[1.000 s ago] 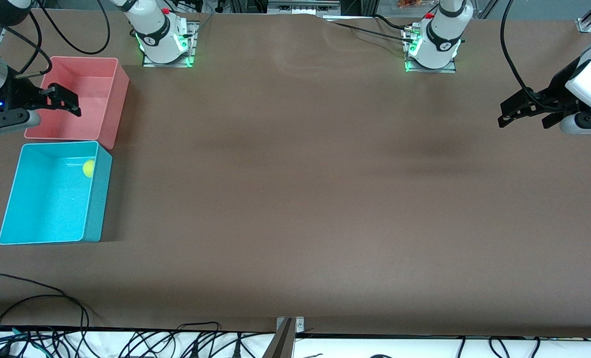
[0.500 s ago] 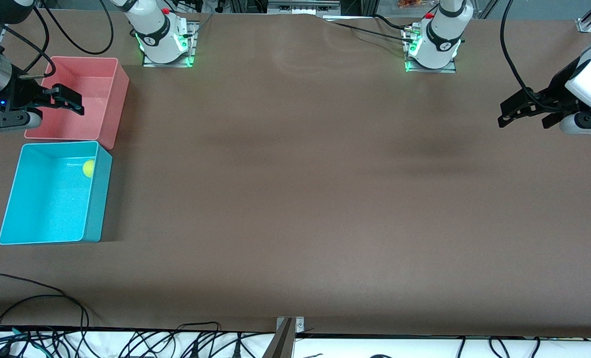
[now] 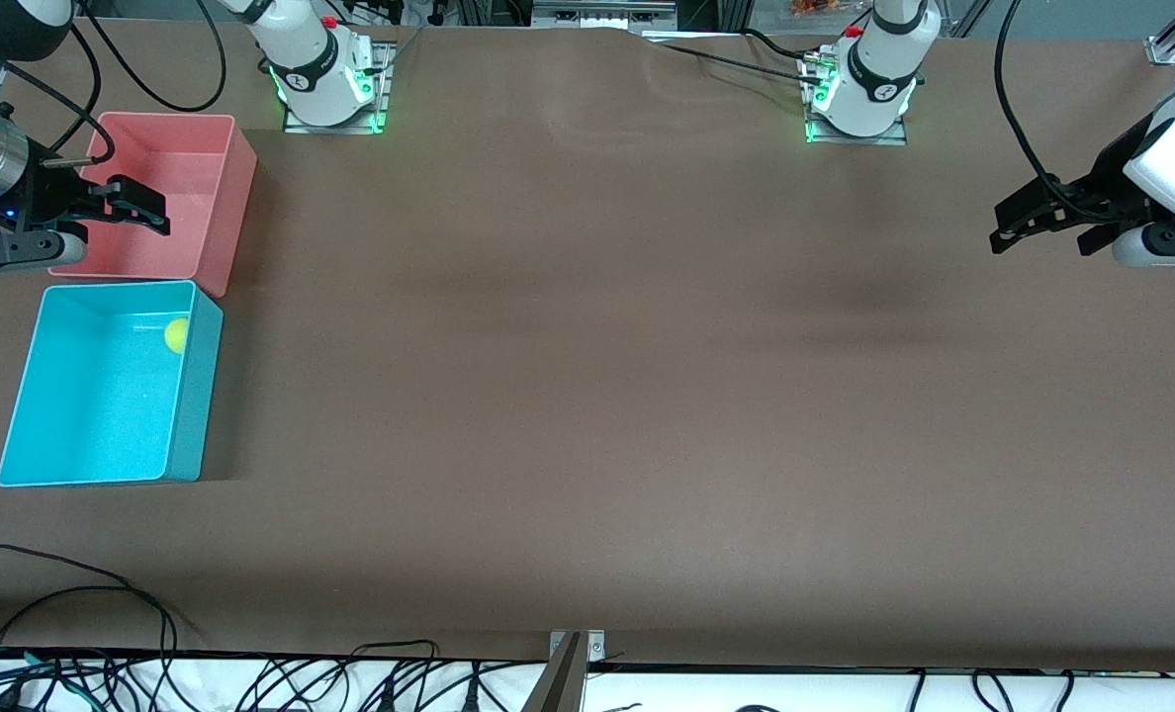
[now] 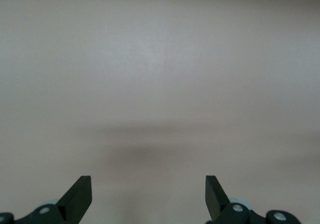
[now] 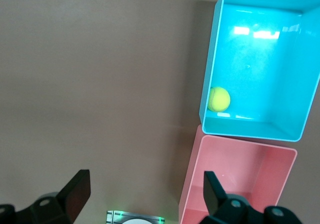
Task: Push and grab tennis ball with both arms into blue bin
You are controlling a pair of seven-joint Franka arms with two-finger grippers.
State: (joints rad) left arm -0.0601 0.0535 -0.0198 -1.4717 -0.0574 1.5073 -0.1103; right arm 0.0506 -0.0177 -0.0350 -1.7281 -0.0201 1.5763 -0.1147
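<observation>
The blue bin's wall is partly masking the tennis ball in the front view. The right gripper is overlapping the pink bin, its arm running off the frame edge. The left wrist view is showing only fingertips over what appears blurred table.

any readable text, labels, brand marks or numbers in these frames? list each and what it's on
None can be read.
Small dark round mark on the right arm's base: too small to read.
Same kind of mark on the left arm's base: too small to read.
Blue bin, pink bin, tennis ball and table: no print visible.
</observation>
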